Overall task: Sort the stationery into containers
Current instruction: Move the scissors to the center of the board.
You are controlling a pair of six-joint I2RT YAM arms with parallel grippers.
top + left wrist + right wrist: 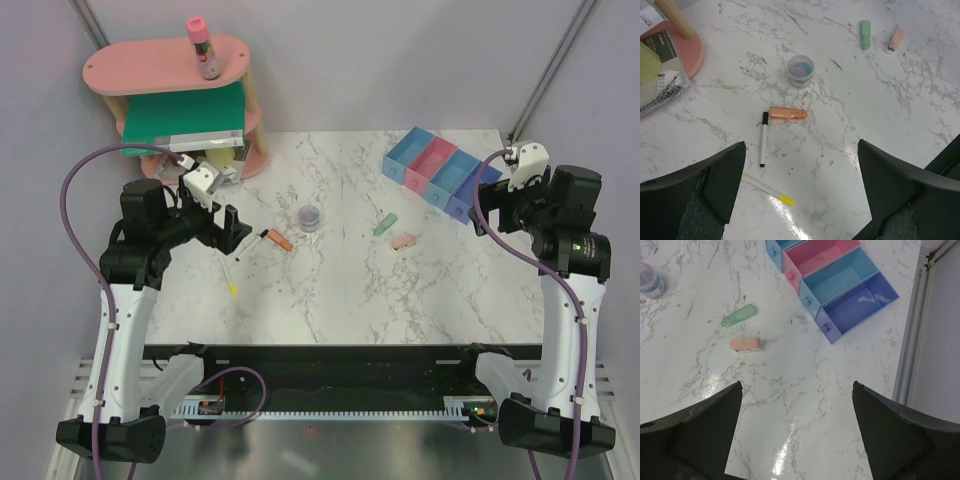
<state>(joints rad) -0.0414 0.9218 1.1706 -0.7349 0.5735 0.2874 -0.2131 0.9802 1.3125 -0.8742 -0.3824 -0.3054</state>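
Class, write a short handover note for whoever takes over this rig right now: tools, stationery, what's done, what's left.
Left tool: open, empty, above the black-and-white marker, orange-tipped piece and thin yellow-tipped stick.
Right tool: open, empty, near the small green piece and small pink piece.
The clear round pot stands mid-table; the pink-capped tube stands on the pink oval shelf.
Done: nothing; the row of four joined plastic bins looks empty.
Left: all five loose stationery pieces.
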